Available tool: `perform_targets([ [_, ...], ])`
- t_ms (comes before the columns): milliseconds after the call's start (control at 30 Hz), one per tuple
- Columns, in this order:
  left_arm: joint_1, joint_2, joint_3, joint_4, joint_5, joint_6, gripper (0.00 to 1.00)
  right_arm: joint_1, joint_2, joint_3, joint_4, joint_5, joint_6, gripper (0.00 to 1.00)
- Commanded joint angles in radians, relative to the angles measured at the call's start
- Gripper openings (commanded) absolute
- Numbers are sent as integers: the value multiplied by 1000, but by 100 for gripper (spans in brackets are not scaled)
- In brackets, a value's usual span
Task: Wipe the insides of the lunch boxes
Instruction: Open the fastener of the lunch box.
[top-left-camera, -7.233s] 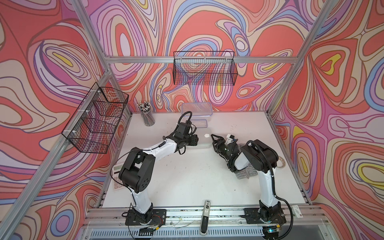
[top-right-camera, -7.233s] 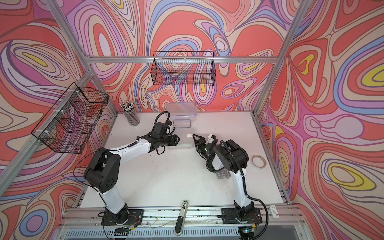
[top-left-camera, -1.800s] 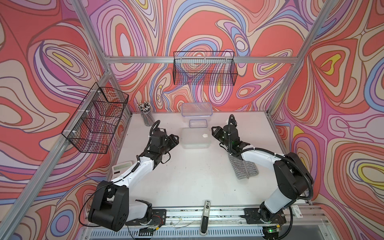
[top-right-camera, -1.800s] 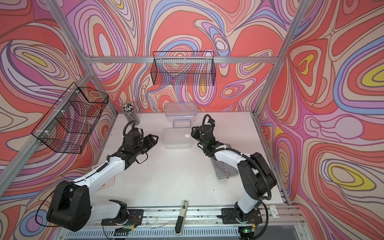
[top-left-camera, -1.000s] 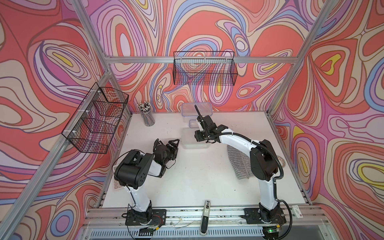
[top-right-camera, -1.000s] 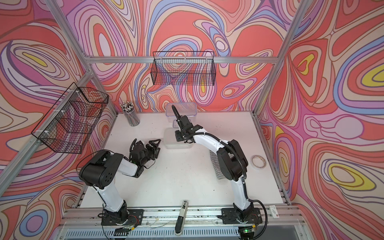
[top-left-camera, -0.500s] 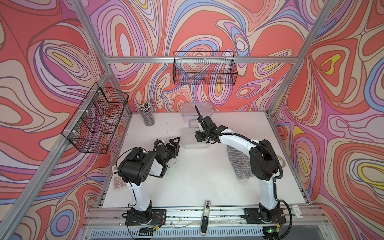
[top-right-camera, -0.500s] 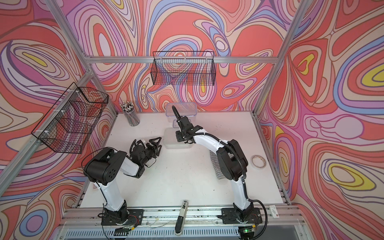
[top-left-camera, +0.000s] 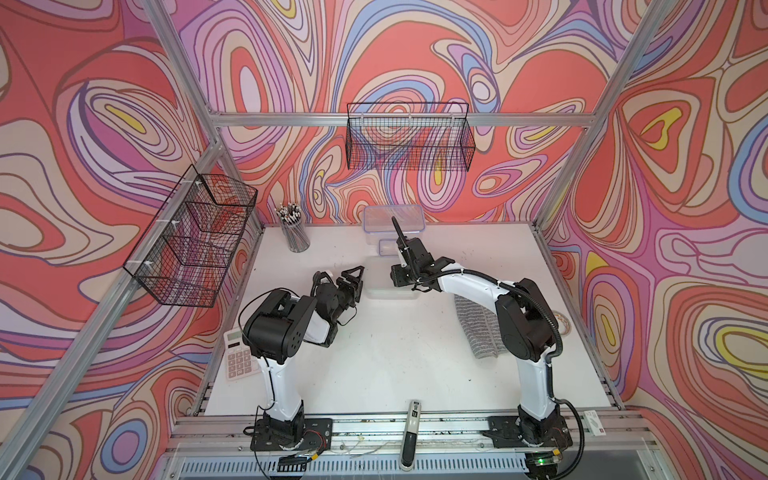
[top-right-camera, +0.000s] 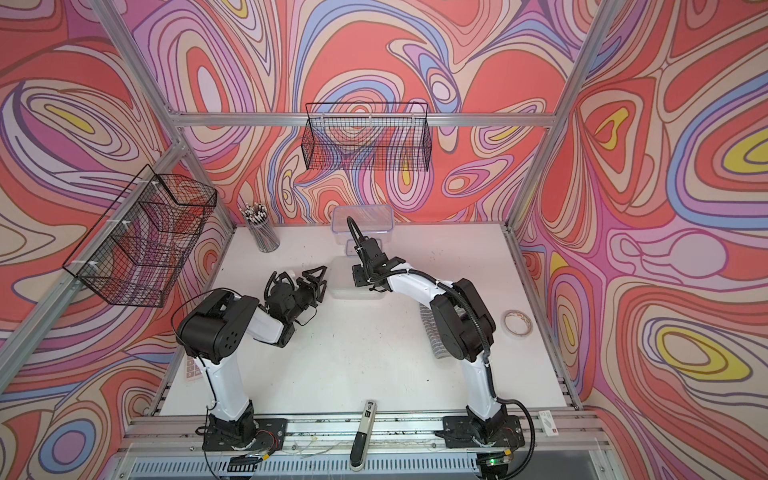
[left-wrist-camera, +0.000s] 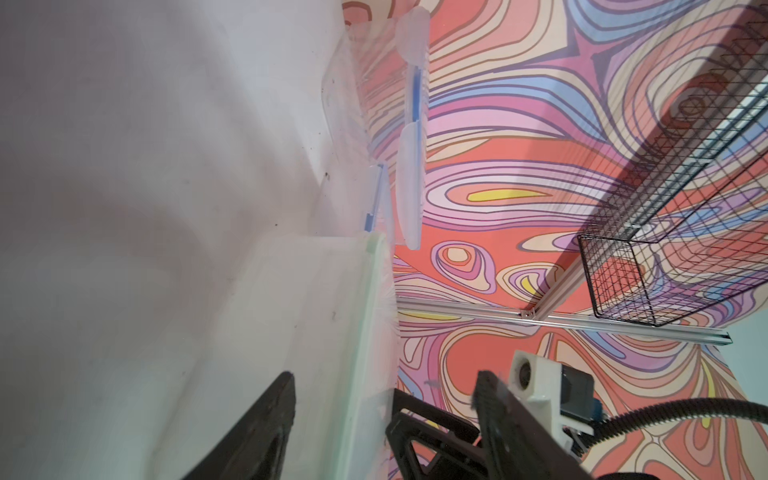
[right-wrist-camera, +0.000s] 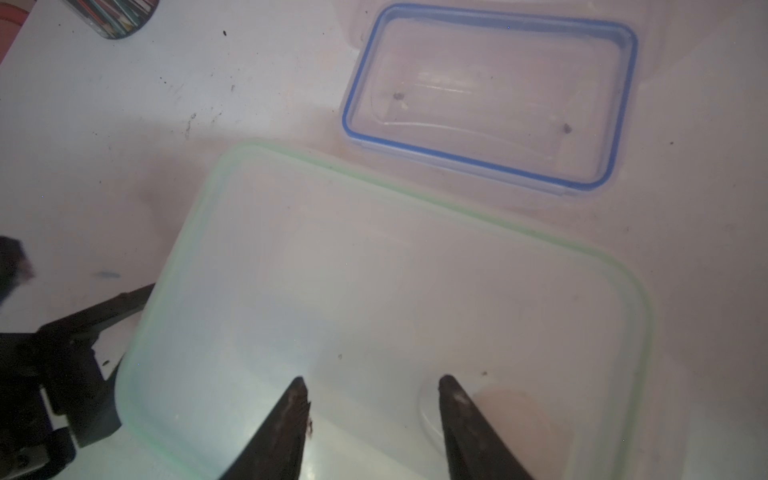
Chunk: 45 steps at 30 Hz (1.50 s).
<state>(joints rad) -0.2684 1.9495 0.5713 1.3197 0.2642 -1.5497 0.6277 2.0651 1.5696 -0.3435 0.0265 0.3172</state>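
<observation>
- Two claws are meeting at one box: the left gripper (left-wrist-camera: 384, 390) is standing with its jaws apart, straddling the pale-green rim of the flat frosted lid (right-wrist-camera: 395, 270) and pinching nothing yet.
- The right gripper (right-wrist-camera: 372, 395) is hovering just above that same lid, its jaws also apart and empty.
- That lid is sitting on the medium clear plastic tub (top-left-camera: 376, 286), which is lying mid-table between both arms.
- Judging the step as lid removal, the left claw is probably best closing squarely on the rim and peeling upward. Meanwhile the right claw should be pressing the tub down, since a light tub is likely to slide or lift.
- Three lunch boxes are showing, all seemingly lidded. The small clear blue-rimmed tub (right-wrist-camera: 490, 99) is just behind the medium one, and the large clear blue-rimmed tub (top-left-camera: 376, 216) is against the back wall.
- One grey striped cloth (top-left-camera: 473, 328) is lying beside the right arm, untouched.
- Further out, one mesh pen cup (top-left-camera: 295, 239), two black wire baskets (top-left-camera: 409, 141), one white calculator (top-left-camera: 237, 359) and one tape roll (top-right-camera: 517, 323) are showing.
</observation>
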Motion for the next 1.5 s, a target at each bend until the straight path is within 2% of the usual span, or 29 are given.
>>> perform_targets([
  [0, -8, 19, 0, 44, 3, -13, 70, 1, 34, -29, -4, -11, 25, 52],
  [267, -24, 57, 19, 46, -3, -34, 69, 2, 37, -52, 7, -10, 42, 52],
  [733, -49, 42, 62, 46, -64, -45, 65, 1, 49, -122, 54, -38, 122, 51],
  [933, -52, 42, 83, 46, -66, -55, 60, 1, 60, -129, 55, -52, 135, 51],
  [1200, -62, 34, 71, 45, -138, -64, 56, 1, 60, -140, 59, -60, 151, 50],
  [1467, -69, 40, 82, 46, -154, -73, 47, 1, 64, -144, 62, -64, 161, 49],
])
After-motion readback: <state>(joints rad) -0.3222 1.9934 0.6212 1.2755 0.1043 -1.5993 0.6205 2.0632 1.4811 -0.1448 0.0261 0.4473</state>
